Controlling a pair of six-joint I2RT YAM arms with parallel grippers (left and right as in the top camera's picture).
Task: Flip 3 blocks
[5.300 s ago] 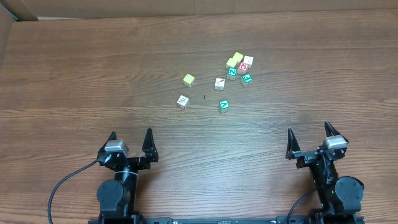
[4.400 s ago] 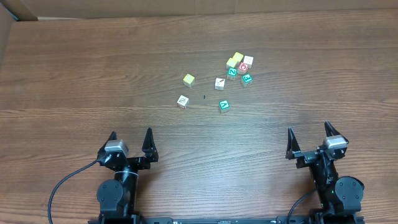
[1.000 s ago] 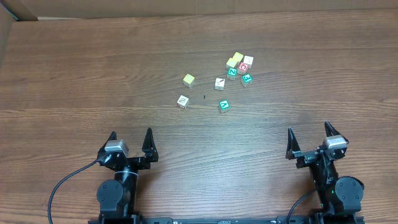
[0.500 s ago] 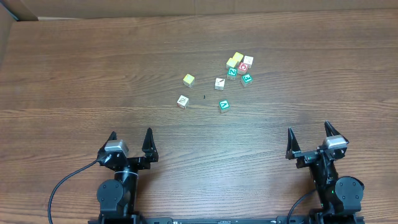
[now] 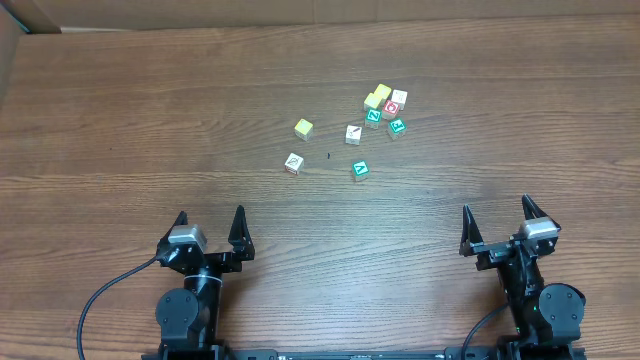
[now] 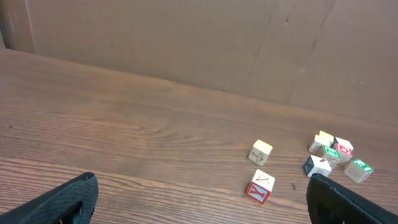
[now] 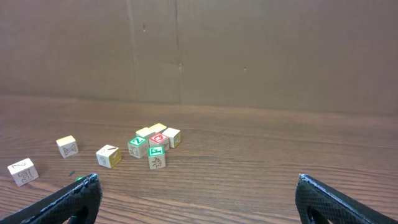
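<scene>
Blocks (image 5: 353, 133) lie well apart from table (image 5: 120, 100) edges and fingers (image 5: 239, 232).

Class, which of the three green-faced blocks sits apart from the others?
The green block nearest the robot, standing alone; the other two huddle by the red-faced block.

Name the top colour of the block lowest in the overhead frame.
Teal-green block, white letter; overhead shows it best.

Wood table (image 5: 120, 120), cardboard wall (image 6: 186, 43) behind. Red-faced cube (image 5: 391, 108) sits mid-cluster. Two yellow cubes (image 5: 382, 92) at its 10–11 o'clock, pale cube (image 5: 399, 97) at 1, green cube (image 5: 373, 117) at 8, second green cube (image 5: 397, 127) at 5. Lone yellow cube (image 5: 303, 128) well apart at 9.
</scene>
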